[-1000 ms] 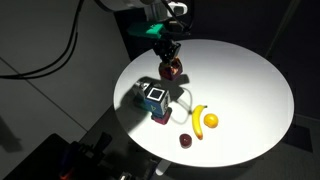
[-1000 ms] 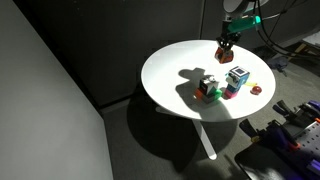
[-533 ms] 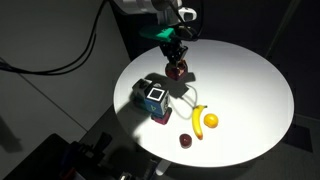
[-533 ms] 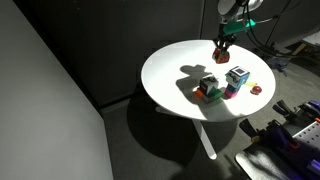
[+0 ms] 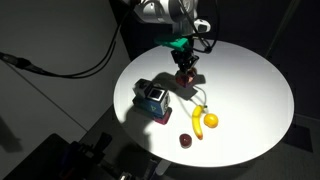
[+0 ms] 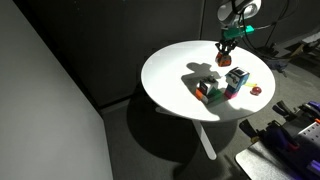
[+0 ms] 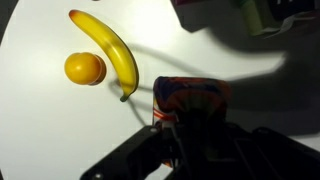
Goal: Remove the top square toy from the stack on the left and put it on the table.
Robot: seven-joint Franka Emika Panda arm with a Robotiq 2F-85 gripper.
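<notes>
The banana (image 5: 198,117) lies just beside the orange (image 5: 211,121) (not quite touching) on the table (image 5: 250,90) — the stack (image 5: 152,100) apart.

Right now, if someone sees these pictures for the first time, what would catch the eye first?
The gripper, shut on a red square toy over the round white table, stands out first. Near it a yellow banana and an orange lie side by side, and a stack of colourful cubes stands near the table's edge.

A smooth, matt table top (image 5: 250,85) is shown; the banana (image 7: 108,52) and the square toy (image 7: 190,98) beside it are seen finished in glossy plastic.
</notes>
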